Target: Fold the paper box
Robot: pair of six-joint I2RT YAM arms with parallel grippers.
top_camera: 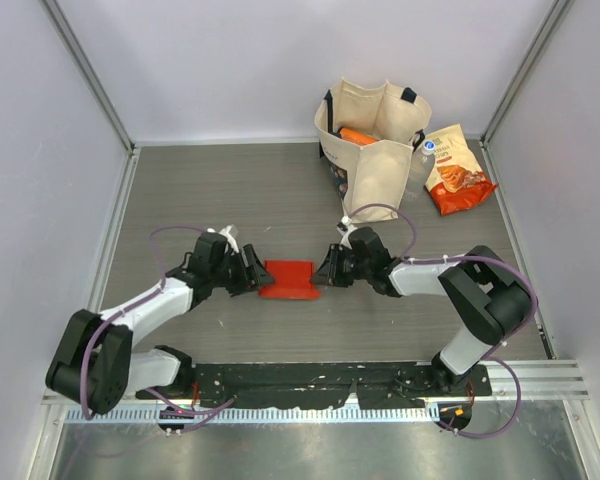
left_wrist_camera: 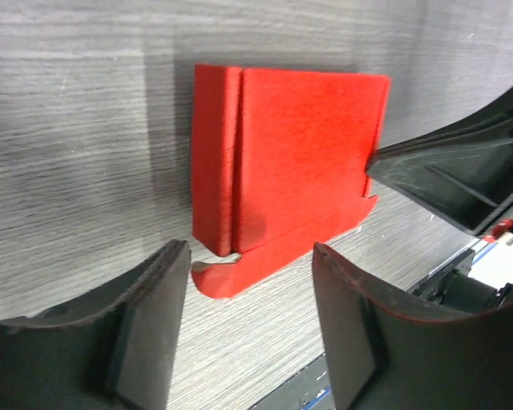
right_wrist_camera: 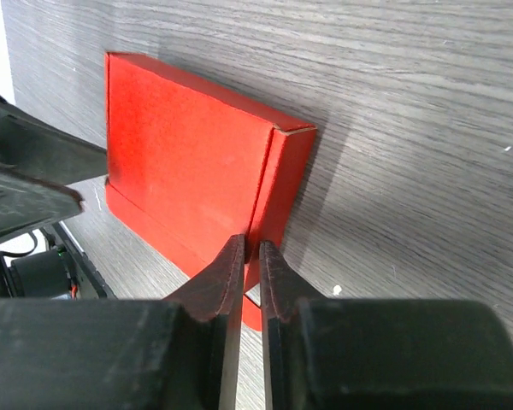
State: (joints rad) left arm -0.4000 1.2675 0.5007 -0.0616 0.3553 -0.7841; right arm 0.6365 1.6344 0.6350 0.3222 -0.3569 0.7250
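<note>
The paper box [top_camera: 288, 278] is a small flat bright red card box lying on the grey table between my two grippers. In the left wrist view the paper box [left_wrist_camera: 308, 145] shows a folded side wall and a rounded tab sticking out toward me. My left gripper [top_camera: 255, 275] is open at the box's left end, and that tab lies between its fingertips [left_wrist_camera: 175, 256] without touching them. My right gripper [top_camera: 325, 272] is at the box's right end. Its jaws [right_wrist_camera: 254, 248] stand nearly together at the corner seam of the paper box [right_wrist_camera: 188, 162], with red card in the narrow gap.
A beige cloth tote bag [top_camera: 375, 150] stands at the back with an orange item [top_camera: 358, 136] inside it. An orange-red snack bag [top_camera: 458, 170] lies to its right. Pale walls enclose the table on three sides, and a black strip [top_camera: 310, 380] runs along the near edge.
</note>
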